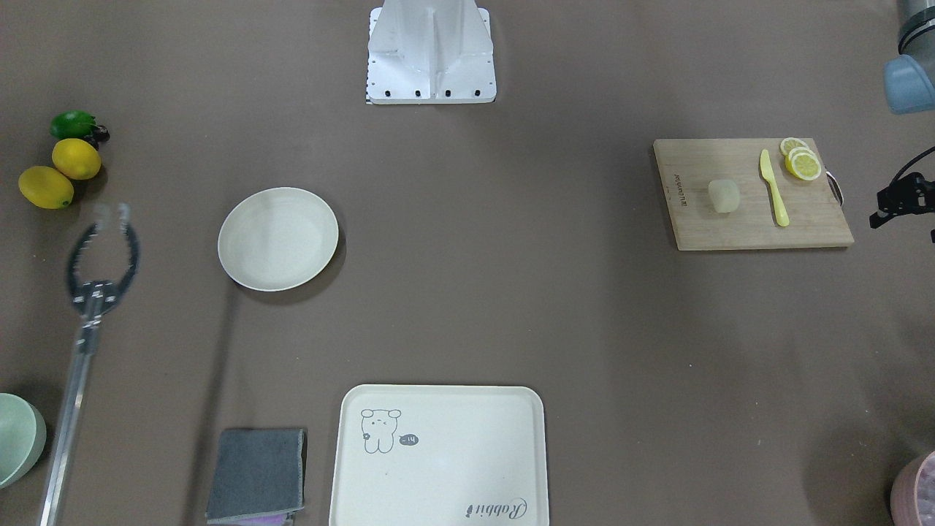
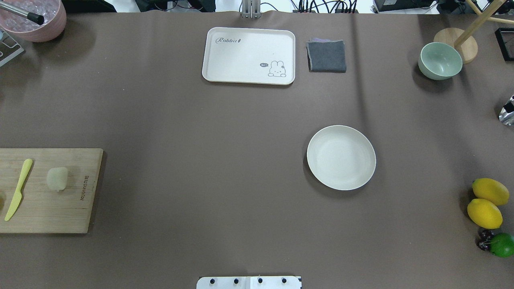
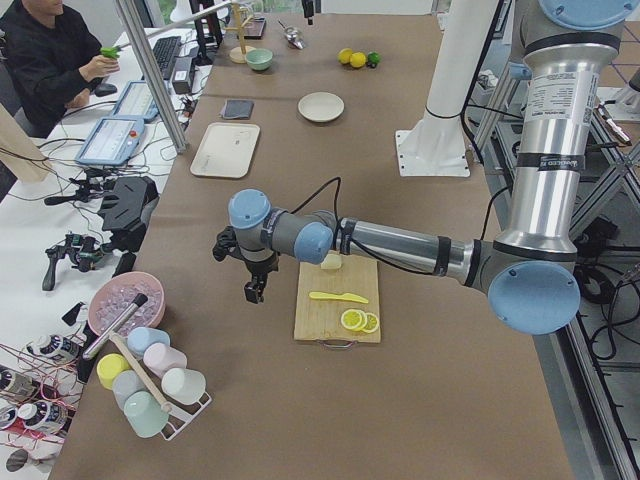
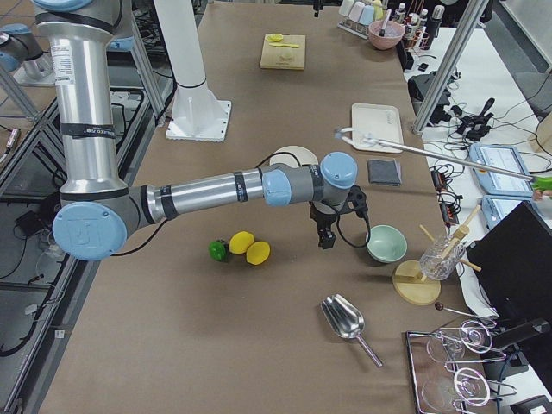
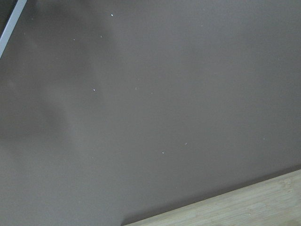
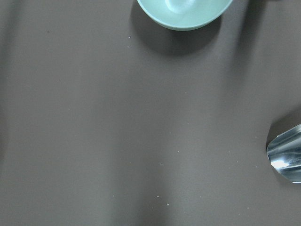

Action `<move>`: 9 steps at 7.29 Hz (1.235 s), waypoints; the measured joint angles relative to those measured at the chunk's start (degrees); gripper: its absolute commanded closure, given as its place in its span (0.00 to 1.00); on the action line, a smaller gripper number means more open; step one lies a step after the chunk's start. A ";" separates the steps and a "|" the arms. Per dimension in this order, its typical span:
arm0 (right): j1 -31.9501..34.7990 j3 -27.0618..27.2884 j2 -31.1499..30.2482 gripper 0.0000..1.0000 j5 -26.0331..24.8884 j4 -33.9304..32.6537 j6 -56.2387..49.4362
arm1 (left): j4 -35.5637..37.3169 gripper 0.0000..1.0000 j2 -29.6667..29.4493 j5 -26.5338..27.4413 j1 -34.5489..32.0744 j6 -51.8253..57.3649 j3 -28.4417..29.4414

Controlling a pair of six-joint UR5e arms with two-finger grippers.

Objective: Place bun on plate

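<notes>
Overhead exterior shows bun point(image 2: 57, 178) on cutting board point(image 2: 68, 212), plate point(image 2: 341, 157) apart — side views add left arm point(image 3: 400, 243), right arm point(image 4: 203, 190); jaws' state unclear.

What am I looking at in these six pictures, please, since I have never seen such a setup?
It is one moment at a brown table with two robot arms, each ending in a two-finger gripper. Two pictures look down from above, one facing the robot, one from behind it. Two look along the table from its ends. Two come from wrist cameras and show mostly bare table. A pale bun lies on a wooden board beside a yellow knife and lemon slices. The round plate stands empty. A tray, grey cloth, green bowl and whole lemons lie around. The left gripper hangs beside the board, the right gripper near the bowl; neither seems to hold anything.
</notes>
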 measured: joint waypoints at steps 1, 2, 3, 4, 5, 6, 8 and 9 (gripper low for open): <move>-0.07 0.00 -0.03 0.00 0.05 0.00 0.00 | -0.07 0.02 0.03 0.03 0.01 -0.07 -0.06; -0.12 0.00 -0.05 0.00 0.01 0.00 0.00 | -0.16 0.02 0.07 0.10 0.00 -0.20 -0.26; -0.18 -0.04 -0.04 0.00 -0.18 0.00 -0.02 | -0.16 0.02 0.08 0.21 0.00 -0.34 -0.52; -0.21 -0.05 0.02 0.00 -0.75 0.00 -0.05 | -0.13 0.02 0.09 0.29 0.01 -0.38 -0.65; -0.23 -0.05 0.07 0.00 -1.89 0.00 -0.06 | -0.13 0.02 0.20 0.37 0.03 -0.33 -0.71; -0.25 -0.11 0.10 0.00 -3.07 0.00 -0.03 | -0.20 0.02 0.40 0.43 0.03 -0.25 -0.82; -0.25 -0.29 0.11 0.00 -3.93 0.00 0.20 | -0.34 0.02 0.66 0.41 0.03 -0.17 -0.91; -0.26 -0.25 0.12 0.00 -3.99 0.00 0.92 | -0.35 0.02 0.75 0.40 0.03 -0.21 -0.95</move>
